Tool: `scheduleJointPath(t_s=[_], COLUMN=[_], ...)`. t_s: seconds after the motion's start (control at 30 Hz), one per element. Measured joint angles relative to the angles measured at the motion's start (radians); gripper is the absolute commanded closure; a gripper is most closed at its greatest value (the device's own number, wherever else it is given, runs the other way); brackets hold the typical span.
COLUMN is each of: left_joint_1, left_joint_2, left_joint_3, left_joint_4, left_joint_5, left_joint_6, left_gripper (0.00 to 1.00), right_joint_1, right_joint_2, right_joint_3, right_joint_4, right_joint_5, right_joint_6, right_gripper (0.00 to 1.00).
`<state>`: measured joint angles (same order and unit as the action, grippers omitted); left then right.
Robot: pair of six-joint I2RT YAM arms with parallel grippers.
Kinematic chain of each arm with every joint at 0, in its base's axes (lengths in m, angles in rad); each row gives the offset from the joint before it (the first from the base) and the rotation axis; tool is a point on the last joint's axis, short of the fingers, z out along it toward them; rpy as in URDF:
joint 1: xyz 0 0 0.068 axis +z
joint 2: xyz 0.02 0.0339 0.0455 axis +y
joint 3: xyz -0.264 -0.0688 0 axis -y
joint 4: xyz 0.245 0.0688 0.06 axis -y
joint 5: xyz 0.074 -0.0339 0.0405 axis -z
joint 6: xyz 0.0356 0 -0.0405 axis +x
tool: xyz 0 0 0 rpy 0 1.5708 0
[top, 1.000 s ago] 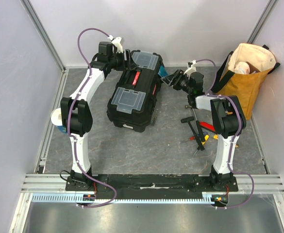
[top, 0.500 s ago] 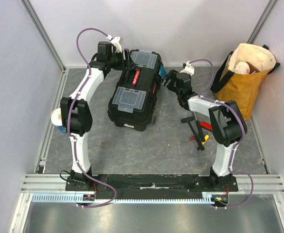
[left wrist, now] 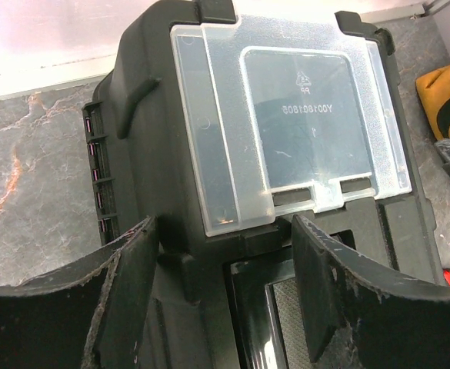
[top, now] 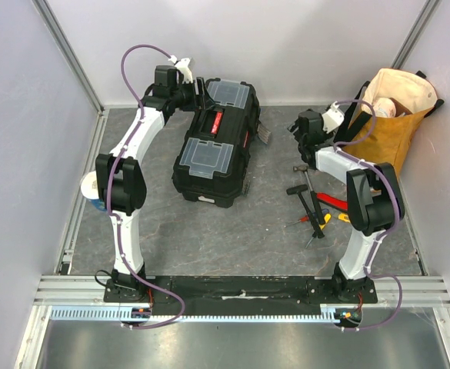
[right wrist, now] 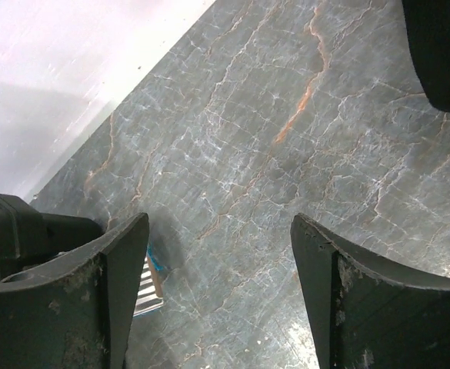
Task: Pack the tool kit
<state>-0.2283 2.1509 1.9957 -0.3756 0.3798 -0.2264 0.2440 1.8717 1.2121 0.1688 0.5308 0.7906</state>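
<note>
The black toolbox (top: 213, 146) with a red handle panel lies on the table, closed, with two clear-lidded compartments. My left gripper (top: 198, 94) is open at its far end. In the left wrist view my left gripper (left wrist: 221, 254) straddles the box's top edge just below the far clear lid (left wrist: 286, 115), gripping nothing. My right gripper (top: 300, 131) is open and empty, right of the box over bare table. In the right wrist view the right gripper (right wrist: 221, 254) shows the box's corner (right wrist: 17, 231) at left. A hammer (top: 305, 184), red-handled pliers (top: 332, 201) and small screwdrivers (top: 317, 221) lie on the table.
A mustard-yellow tote bag (top: 390, 115) stands at the back right, close to the right arm. A small blue-and-white cup (top: 92, 188) sits at the left edge. A grey flap (top: 263, 136) sticks out from the box's right side. Walls enclose the back and sides.
My right gripper has pulled away from the toolbox's right side and swung right, toward the tote bag. The left arm and the toolbox have not moved.
</note>
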Motion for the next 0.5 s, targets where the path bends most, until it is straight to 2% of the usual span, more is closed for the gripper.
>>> scheduleJointPath(t_s=[0.13,0.23,0.4,0.5], left_joint_1=[0.000,-0.001,-0.005,-0.014], left_joint_2=[0.000,0.001,-0.011,-0.035], left_joint_3=[0.034,0.069,0.109,0.094], left_joint_4=[-0.039,-0.103,-0.231,-0.369], left_joint_5=[-0.006,-0.024,-0.051,-0.075], left_joint_6=[0.000,0.001,-0.003,-0.003], left_gripper=[0.25,0.23,0.20,0.18], right_joint_1=[-0.025,-0.044,-0.058,-0.056], right_joint_2=[-0.031,-0.033,-0.033,-0.033], right_joint_3=[0.000,0.012,0.071,0.114], right_joint_4=[-0.033,-0.073,-0.129,-0.135], right_joint_5=[-0.068,-0.181,-0.370,-0.489], right_joint_6=[0.004,-0.001,-0.037,-0.058], right_gripper=[0.18,0.18,0.14,0.11])
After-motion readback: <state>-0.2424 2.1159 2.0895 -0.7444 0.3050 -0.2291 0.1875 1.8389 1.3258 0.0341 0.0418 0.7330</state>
